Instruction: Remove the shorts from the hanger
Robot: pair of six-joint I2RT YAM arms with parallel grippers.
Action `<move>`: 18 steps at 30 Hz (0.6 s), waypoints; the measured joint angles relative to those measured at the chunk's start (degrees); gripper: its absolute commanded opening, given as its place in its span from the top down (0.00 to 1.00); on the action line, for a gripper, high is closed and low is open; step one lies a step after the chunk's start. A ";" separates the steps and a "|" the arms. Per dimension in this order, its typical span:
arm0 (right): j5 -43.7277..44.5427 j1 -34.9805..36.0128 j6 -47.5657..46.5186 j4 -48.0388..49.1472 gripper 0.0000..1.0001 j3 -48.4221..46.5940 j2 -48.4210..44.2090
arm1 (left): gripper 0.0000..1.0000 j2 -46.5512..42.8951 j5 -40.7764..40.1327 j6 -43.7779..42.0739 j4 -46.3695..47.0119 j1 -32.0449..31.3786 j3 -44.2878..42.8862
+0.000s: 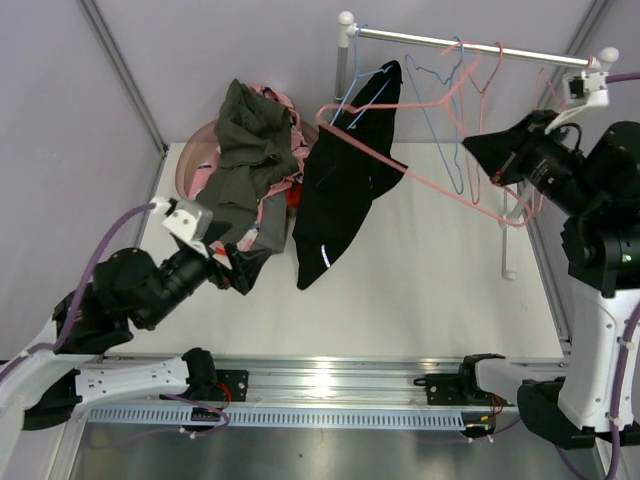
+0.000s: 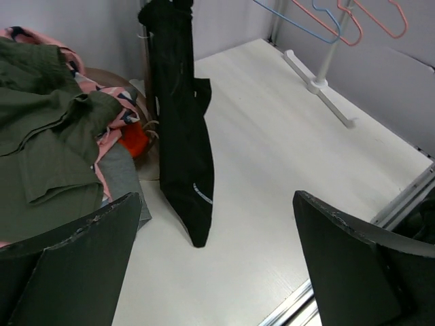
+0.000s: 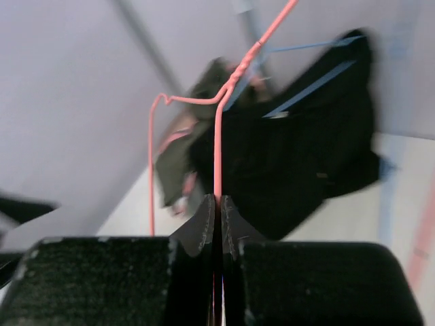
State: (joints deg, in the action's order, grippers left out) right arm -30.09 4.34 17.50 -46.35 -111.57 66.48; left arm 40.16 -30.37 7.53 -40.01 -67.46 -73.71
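Judging from the heap of shorts (image 1: 245,140) beside your gaping left claw (image 2: 214,204), only the black shorts (image 1: 340,200) remain on a blue hanger, behind the empty pink one (image 3: 217,149) your right claw (image 3: 219,200) pinches.

Robot test cell in a laboratory.
Two robot arms (image 1: 140,290) are bolted to a metal rail (image 1: 330,385) at the edge of a white table (image 1: 450,290). A slotted cable duct (image 1: 350,415) runs along this rail, plain grey panels (image 1: 200,60) in metal framing close the space, and a small clothes rack (image 1: 470,46) stands on the table.
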 measured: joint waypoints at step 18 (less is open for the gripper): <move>46.84 5.84 -6.16 -9.25 1.00 -4.26 5.33 | 0.01 -3.30 1.25 0.00 1.73 0.00 6.88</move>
State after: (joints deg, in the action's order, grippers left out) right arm 16.75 10.17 11.33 -55.59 -115.83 71.81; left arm 36.86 -29.12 7.53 -38.28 -67.46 -66.83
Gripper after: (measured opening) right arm 0.034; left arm 0.993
